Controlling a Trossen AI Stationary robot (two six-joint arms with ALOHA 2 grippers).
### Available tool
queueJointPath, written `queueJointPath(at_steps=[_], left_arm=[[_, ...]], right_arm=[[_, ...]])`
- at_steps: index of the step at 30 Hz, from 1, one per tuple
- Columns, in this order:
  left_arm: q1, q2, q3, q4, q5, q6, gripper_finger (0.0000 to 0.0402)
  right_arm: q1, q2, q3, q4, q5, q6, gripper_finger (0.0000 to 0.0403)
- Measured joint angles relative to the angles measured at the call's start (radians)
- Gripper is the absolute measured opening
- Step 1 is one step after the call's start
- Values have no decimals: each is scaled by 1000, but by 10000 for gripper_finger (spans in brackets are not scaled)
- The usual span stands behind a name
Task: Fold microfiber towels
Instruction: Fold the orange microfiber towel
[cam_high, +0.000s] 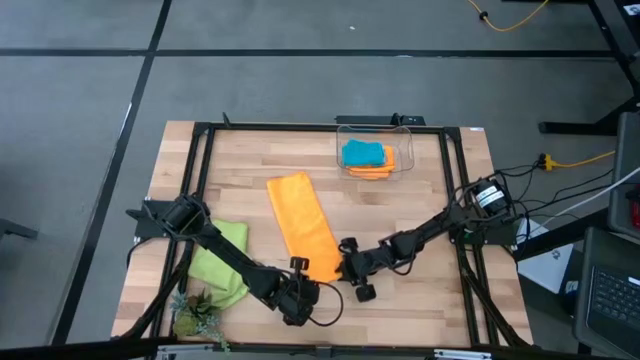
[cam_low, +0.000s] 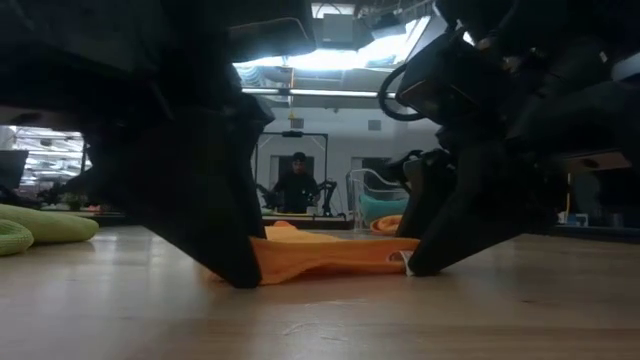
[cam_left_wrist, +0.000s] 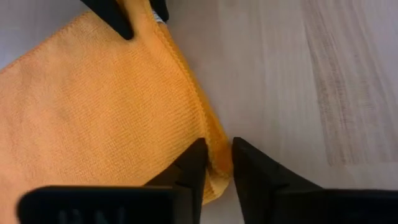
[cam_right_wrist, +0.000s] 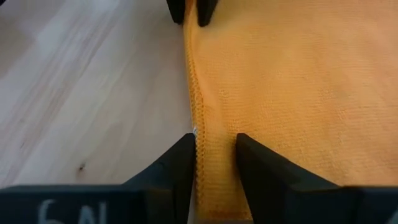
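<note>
Towels are spread over a wooden table (cam_high: 420, 300) framed by black rails: one orange towel (cam_high: 302, 225) lies flat near the middle as a long strip, slanting from the table's centre toward the near edge, and both arms work at its near end. The left arm reaches in from the left side, crossing over a lime green towel (cam_high: 222, 262) bunched near the left edge, and the left gripper (cam_high: 303, 268) stands at one near corner of the orange towel; the left wrist view shows its fingers (cam_left_wrist: 191, 167) drawn close together with the towel's hemmed edge pinched between them. The right arm stretches from the right side toward the same end, and the right gripper (cam_high: 345, 260) sits at the other near corner; in the right wrist view its fingers (cam_right_wrist: 181, 162) straddle the stitched hem, nearly closed on the cloth. From table height, both grippers press down on the two ends of the low orange fold, which lies against the wood. Toward the far edge stands a clear tub (cam_high: 405, 165) holding a turquoise towel (cam_high: 362, 153) folded on top of a second orange towel (cam_high: 375, 170). A small green plant (cam_high: 195, 318) sits at the near left corner, just beside the lime towel.
</note>
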Motion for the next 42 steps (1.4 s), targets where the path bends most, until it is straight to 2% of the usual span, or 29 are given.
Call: queueJointPath(at_steps=[4,6,14,20,23,27,30,35,38,42], left_arm=[[-13,1,-1,1,1,-4,19],[-20,1,-2,0,-1,-8,6],[-37,2,-2,5,-21,-31,1],[-38,4,22,2,-7,-25,0],[-41,10,62,-24,19,-17,0],[-61,9,155,-132,10,-26,0],[-81,8,234,-238,-23,-26,0],[-112,4,388,-503,-157,-22,0],[-115,4,448,-648,-233,-21,0],[-91,3,474,-816,-294,-22,0]], right_arm=[[20,0,0,0,43,43,104],[27,1,0,0,51,70,92],[44,1,0,12,47,215,12],[61,8,62,-24,23,298,7],[68,7,142,-135,23,303,6],[79,-3,291,-422,37,323,6],[98,-5,408,-595,120,326,6],[130,-7,552,-783,359,224,5],[133,-9,595,-819,469,131,4],[95,-9,606,-822,560,31,4]])
